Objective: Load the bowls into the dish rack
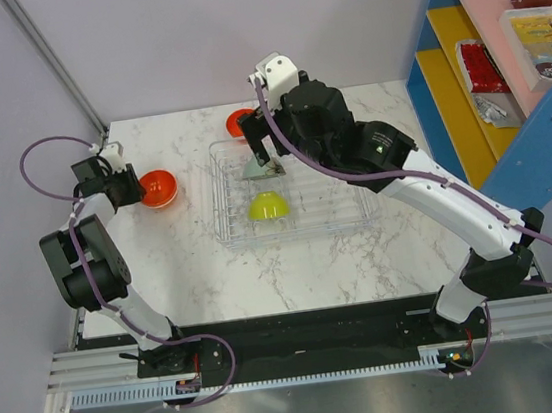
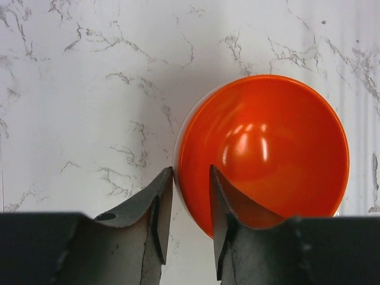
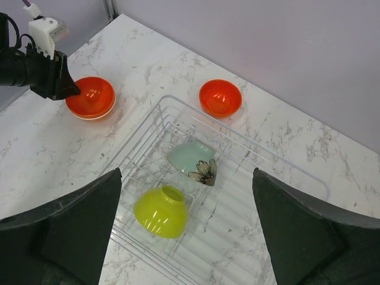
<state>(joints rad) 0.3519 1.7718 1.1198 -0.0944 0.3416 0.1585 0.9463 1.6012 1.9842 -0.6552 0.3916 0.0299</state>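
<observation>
**Step in hand:** pickup of orange bowl [image 2: 267, 154], near the counter's [image 1: 295, 275] left edge.

**Left tool** [image 2: 191, 171]: part closed, fingers astride the rim, one inside and one outside. Whether it pinches firmly, cannot tell.

**Right tool** [image 3: 187, 178]: wide open, empty, above dish rack [image 1: 342, 213].

**Dish rack:** mid-counter, holding pale green bowl [image 3: 193, 160] and yellow bowl [image 3: 161, 211].

**Next, likely:** clamp the rim, lift, carry to a free rack slot.

Top, right wrist overlook dish rack [image 1: 335, 209]; left wrist close-up
</observation>
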